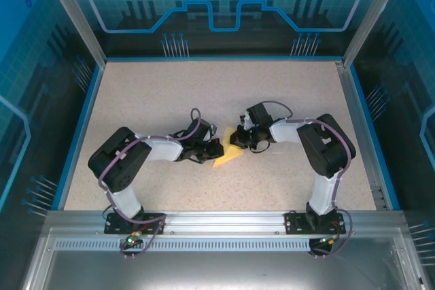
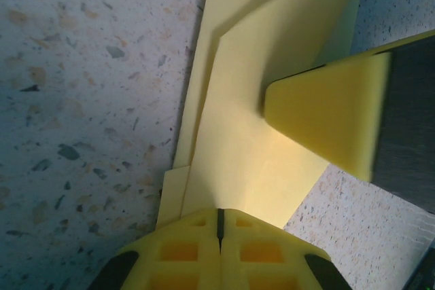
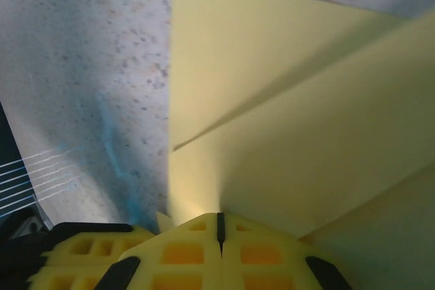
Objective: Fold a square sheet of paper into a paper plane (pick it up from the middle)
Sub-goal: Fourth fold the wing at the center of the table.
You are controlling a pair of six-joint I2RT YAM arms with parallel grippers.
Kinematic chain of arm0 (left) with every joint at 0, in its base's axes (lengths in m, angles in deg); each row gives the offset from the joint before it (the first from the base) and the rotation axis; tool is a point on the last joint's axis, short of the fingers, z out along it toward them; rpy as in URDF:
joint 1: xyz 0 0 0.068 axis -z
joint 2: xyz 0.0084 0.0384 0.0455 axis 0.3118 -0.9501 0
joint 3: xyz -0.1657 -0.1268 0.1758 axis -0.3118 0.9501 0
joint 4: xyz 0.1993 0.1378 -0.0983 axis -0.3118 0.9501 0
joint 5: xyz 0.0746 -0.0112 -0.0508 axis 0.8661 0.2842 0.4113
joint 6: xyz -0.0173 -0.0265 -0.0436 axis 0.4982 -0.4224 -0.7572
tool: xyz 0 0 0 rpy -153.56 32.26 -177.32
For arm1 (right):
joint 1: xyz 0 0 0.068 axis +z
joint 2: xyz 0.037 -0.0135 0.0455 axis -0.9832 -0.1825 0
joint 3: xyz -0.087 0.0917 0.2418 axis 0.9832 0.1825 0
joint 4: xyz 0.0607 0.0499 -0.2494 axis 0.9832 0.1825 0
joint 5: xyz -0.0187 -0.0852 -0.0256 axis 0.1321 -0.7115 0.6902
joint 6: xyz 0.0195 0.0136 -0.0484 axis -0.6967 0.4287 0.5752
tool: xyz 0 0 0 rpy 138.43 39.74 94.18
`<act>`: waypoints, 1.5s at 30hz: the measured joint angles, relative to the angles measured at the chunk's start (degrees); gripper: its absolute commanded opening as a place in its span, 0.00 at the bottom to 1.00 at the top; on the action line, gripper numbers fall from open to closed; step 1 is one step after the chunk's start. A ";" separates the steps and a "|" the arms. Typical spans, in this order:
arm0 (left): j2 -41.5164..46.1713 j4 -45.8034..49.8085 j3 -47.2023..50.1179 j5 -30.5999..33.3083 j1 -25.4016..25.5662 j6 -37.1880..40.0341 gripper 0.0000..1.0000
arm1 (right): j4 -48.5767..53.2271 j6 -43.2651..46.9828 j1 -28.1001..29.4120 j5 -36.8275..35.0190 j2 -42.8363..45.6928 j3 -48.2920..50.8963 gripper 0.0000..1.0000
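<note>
Though thin, pale-yellow paper [image 2: 238, 140] in layers

— Where is the sheet of paper [image 1: 228, 157]?
— Near the middle of the surface, a little toward the near edge, lying low on it.
— Is it square?
— No. It is folded into a narrow wedge, with its point toward the near left corner. It is pale yellow, matte and unmarked, and its overlapping layers meet along straight diagonal creases.

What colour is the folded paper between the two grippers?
The paper is plain pale yellow with no markings; it shows best in the left wrist view.
</note>
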 measured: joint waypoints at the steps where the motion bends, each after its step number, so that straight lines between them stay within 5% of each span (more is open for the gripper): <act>1: 0.00 0.02 -0.02 0.00 0.00 0.00 0.01 | -0.17 -0.24 -0.04 0.07 0.00 0.04 0.00; 18: 4.17 4.02 -2.73 -1.77 0.02 0.00 0.08 | 0.74 -0.42 0.00 -0.66 -0.52 -0.52 0.00; 45: -2.16 7.69 -5.01 -4.33 0.02 -0.20 0.07 | 4.09 -0.42 -0.11 -0.04 -1.92 -3.10 0.00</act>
